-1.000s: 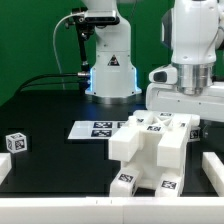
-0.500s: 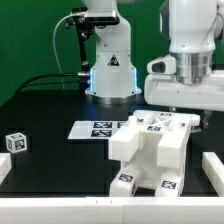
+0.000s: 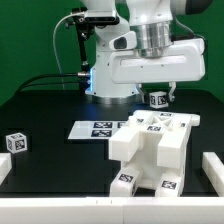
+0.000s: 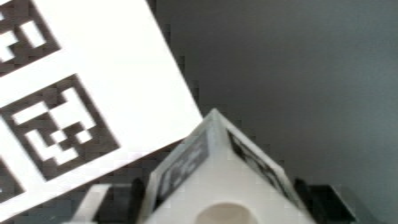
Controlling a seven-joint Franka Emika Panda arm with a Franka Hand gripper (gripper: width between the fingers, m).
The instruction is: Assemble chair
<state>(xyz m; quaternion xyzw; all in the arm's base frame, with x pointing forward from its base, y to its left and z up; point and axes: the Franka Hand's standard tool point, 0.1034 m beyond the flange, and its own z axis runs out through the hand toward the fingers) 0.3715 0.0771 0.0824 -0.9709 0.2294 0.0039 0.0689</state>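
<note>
**Chair [image 3: 150, 150] part-built, next piece up in the gripper [image 3: 157, 101]**

The chair, a blocky white structure with small square tags on its faces, stands on the black table [image 3: 50, 105] toward the exterior view's right. It sits just in front of the marker board [image 3: 92, 128]. The gripper hangs above and behind it, jaws about half closed on a white tagged part [image 3: 157, 98], clear of the table. In the wrist view that same part [image 4: 222, 180] sits between the dark fingers, with a round hole in the end face nearest the camera and the marker board [image 4: 71, 90] beyond. A loose tagged cube [image 3: 15, 142] lies well apart, at the exterior view's left.

The step in hand looks like carrying this part over to the chair. To do it well:

- Stay high until the part is square above its seat, because the chair's top blocks sit close under the path.
- Line up the holed end with its mate before descending; which socket it goes to cannot be told from here.
- Come straight down, slowly.
- Keep the grip firm until the part is seated
</note>
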